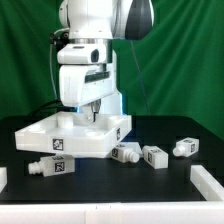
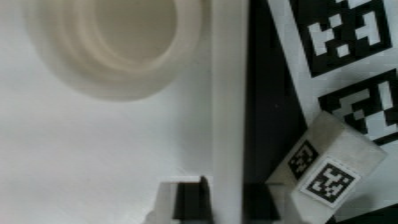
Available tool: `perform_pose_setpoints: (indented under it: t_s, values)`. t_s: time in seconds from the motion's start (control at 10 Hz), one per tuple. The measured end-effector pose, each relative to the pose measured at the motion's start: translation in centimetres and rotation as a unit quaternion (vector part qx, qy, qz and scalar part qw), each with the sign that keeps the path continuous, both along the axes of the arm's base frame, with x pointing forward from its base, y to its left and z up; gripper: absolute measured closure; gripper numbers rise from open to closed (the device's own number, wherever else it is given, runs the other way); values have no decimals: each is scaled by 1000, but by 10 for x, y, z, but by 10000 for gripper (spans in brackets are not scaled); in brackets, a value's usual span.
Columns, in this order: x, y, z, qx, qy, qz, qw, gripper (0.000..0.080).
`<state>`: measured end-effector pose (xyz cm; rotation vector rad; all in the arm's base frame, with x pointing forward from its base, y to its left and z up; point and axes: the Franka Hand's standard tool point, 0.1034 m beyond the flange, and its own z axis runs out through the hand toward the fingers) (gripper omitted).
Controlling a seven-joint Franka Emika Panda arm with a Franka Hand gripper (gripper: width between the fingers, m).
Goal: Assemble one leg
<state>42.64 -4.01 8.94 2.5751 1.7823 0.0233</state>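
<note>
The large white panel (image 1: 75, 135) is held tilted above the black table with my gripper (image 1: 92, 113) closed on its far edge. In the wrist view the panel (image 2: 107, 130) fills most of the picture, with one round socket (image 2: 111, 45). My gripper (image 2: 221, 205) stands at the panel's edge, its fingers (image 2: 191, 203) close together with the edge strip between them. One leg (image 2: 329, 168), a white post with square tags, lies just past that edge. Three more legs lie on the table: one (image 1: 52, 167) at the front on the exterior view's left, two (image 1: 127, 155) (image 1: 155, 157) in the middle.
Another tagged white part (image 1: 184, 147) lies on the exterior view's right. The marker board (image 2: 352, 60) lies beside the panel's edge. White blocks sit at the front corners (image 1: 210, 182) (image 1: 4, 180). A green curtain hangs behind.
</note>
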Motion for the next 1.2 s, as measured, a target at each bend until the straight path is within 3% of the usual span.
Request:
perform_pose_setpoints:
  t_s: [0.3, 0.4, 0.9, 1.2]
  values:
    - [52, 33, -21, 6, -3, 67, 998, 744]
    - [56, 43, -27, 6, -5, 79, 997, 744]
    - [52, 37, -31, 6, 1, 76, 997, 744]
    - [51, 44, -53, 8, 6, 108, 994, 744]
